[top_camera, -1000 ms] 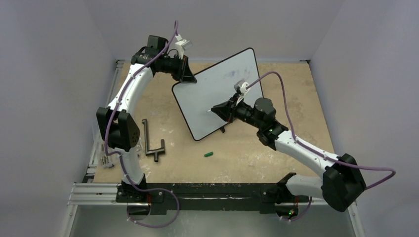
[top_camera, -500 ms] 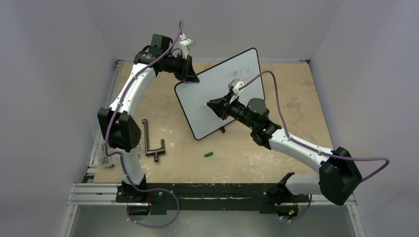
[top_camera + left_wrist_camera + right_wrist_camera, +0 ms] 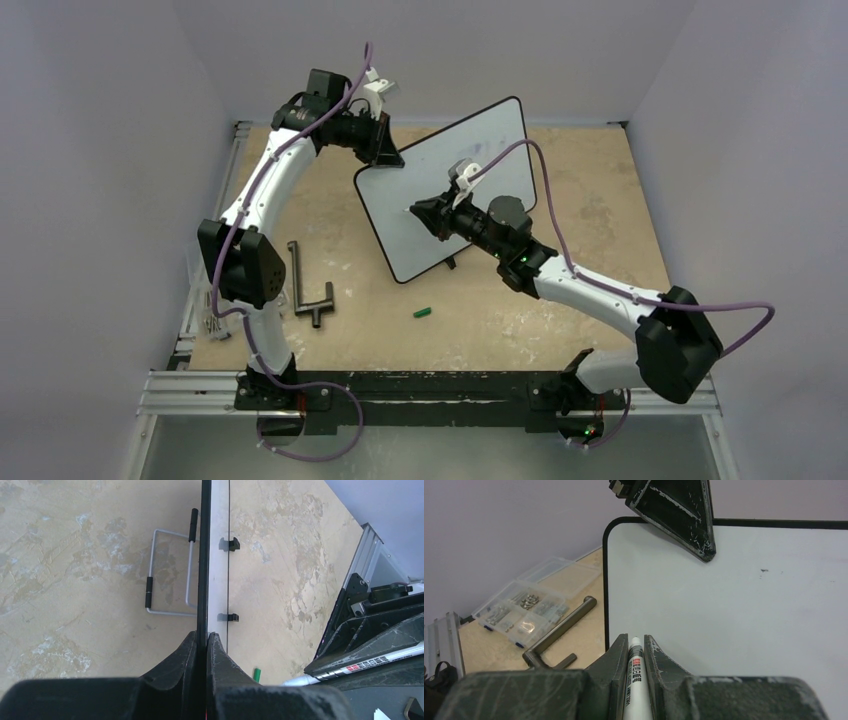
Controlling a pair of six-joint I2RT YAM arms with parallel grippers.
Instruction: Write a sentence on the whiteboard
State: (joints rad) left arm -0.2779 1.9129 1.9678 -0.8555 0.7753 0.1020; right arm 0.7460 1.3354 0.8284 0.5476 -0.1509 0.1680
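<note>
Pale lilac walls close in a scuffed tan tabletop (image 3: 600, 200) with an aluminium rail along its near edge. At the far left of the top view a clear plastic parts box (image 3: 206, 322) sits at the table's edge. Just right of it lies a dark metal T-shaped tool (image 3: 306, 290). A small green cap (image 3: 422, 312) lies alone lower centre, near the board's foot but apart from it.

The left gripper (image 3: 392, 160) reaches in from the upper left. Its fingers (image 3: 190, 655) are clenched on the top left edge of the whiteboard (image 3: 470, 150), one on each side of the thin black frame. The left wrist view shows the board edge-on, with its wire stand (image 3: 170, 570) folded out behind it and two black clips (image 3: 230, 544) on its lower edge.

The whiteboard stands propped up at centre frame. Its long axis runs from lower left to upper right in the top view, and its glossy face is turned toward the lower right, to the right arm. A faint smudge marks the upper right of the face.

The right gripper (image 3: 420, 211) is over the board's left half, clamped on a white marker (image 3: 634, 672) that lies lengthwise between its fingers with the tip pointing at the board. Whether the tip touches the face cannot be told.
</note>
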